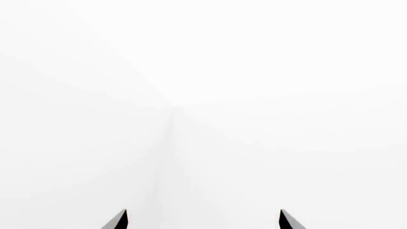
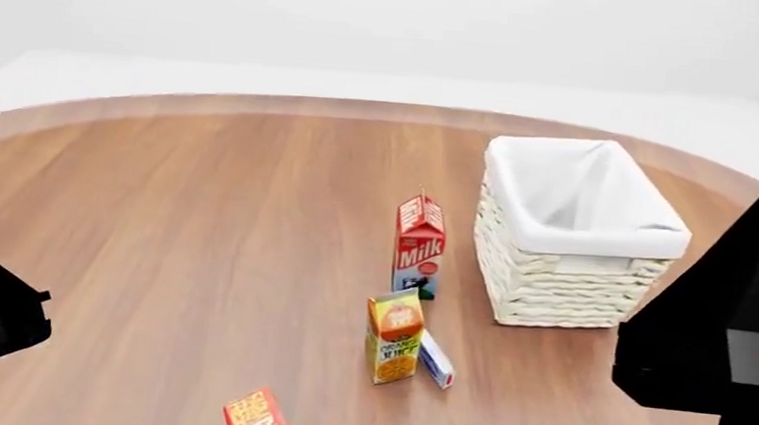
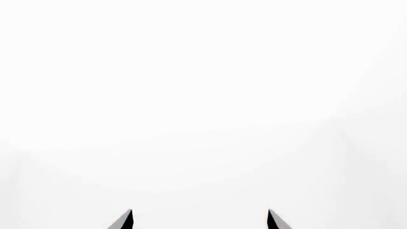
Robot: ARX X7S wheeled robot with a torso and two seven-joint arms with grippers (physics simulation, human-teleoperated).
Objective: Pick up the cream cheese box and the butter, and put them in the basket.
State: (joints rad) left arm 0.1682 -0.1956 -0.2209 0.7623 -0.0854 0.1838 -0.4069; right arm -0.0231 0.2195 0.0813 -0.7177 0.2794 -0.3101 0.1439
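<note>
- The cream cheese box (image 2: 435,359) lies flat on the table (image 2: 189,249), touching or just beside the right side of the orange juice carton (image 2: 395,338), near the front middle.
- It looks light, stiff and thin; I'd judge the long side edges the place to pinch, though the carton crowds one of them, so a grip across the short ends may be cleaner.
- The butter (image 2: 257,419) sits at the near edge, left of the carton and well apart from it, cut off by the bottom of the head view. It looks like a rigid, light card box; its narrow width should suit a pinch.
- The basket (image 2: 578,236) stands far right, open and lined with cloth; the milk carton (image 2: 419,245) stands just left of it.
- The left end effector (image 1: 203,220) shows two fingertips spread wide, nothing between them, facing blank white.
- The right end effector (image 3: 198,220) is likewise spread and holds nothing.
- Both arms sit at the view's sides, well apart from either package; no pick has begun.
</note>
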